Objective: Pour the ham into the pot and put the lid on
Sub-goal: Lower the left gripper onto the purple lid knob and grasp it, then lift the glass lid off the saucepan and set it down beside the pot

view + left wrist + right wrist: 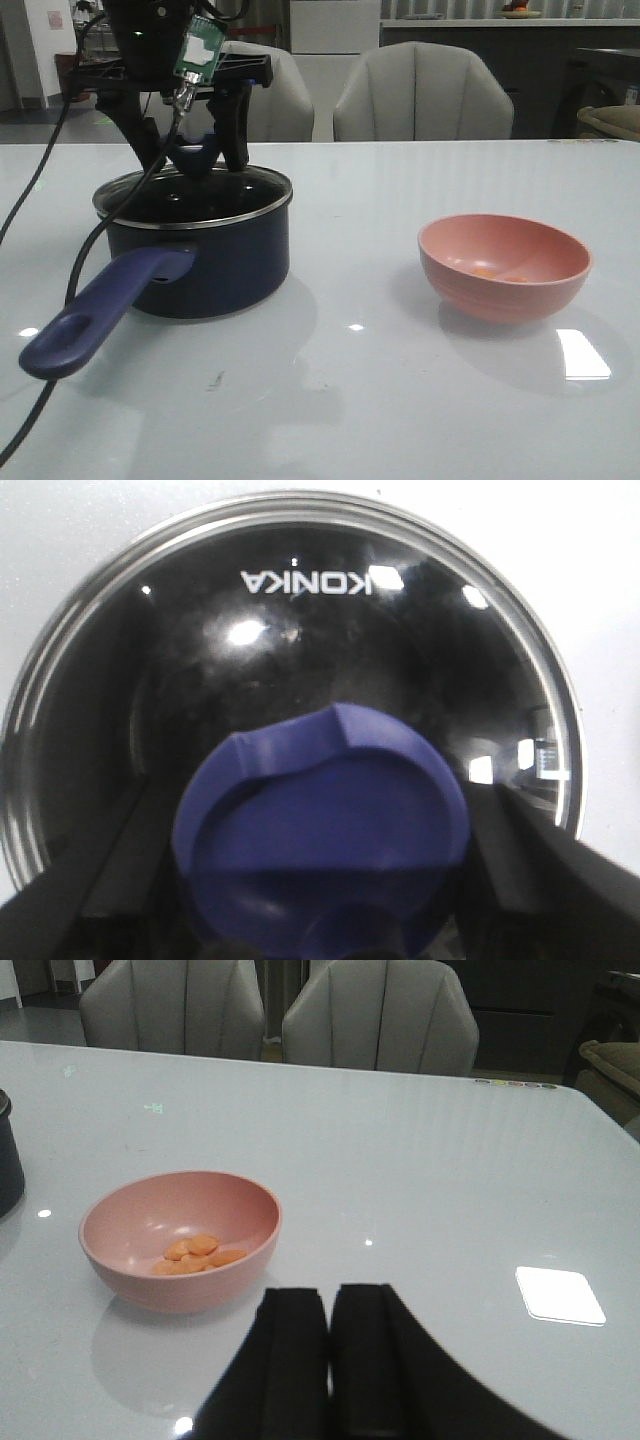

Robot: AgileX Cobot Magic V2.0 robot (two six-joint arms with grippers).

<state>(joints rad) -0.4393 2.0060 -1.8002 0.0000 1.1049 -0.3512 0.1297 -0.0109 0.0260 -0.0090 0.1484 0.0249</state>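
The dark navy pot (210, 270) stands at the table's left, its purple-blue handle (100, 310) pointing toward the front. The glass lid (300, 630) rests on the pot's rim. My left gripper (195, 158) hangs over it, open, with one finger on each side of the blue knob (320, 830); I cannot see them pressing on it. The ham (197, 1253), a few orange chunks, lies in the pink bowl (180, 1225) at the right. My right gripper (330, 1295) is shut on nothing, held well back from the bowl, toward the front. It does not show in the front view.
Two grey chairs (420, 95) stand behind the table's far edge. A black cable (90, 255) from the left arm drapes down past the pot's handle to the front left. Bare tabletop (350, 260) lies between the pot and the bowl (503, 265).
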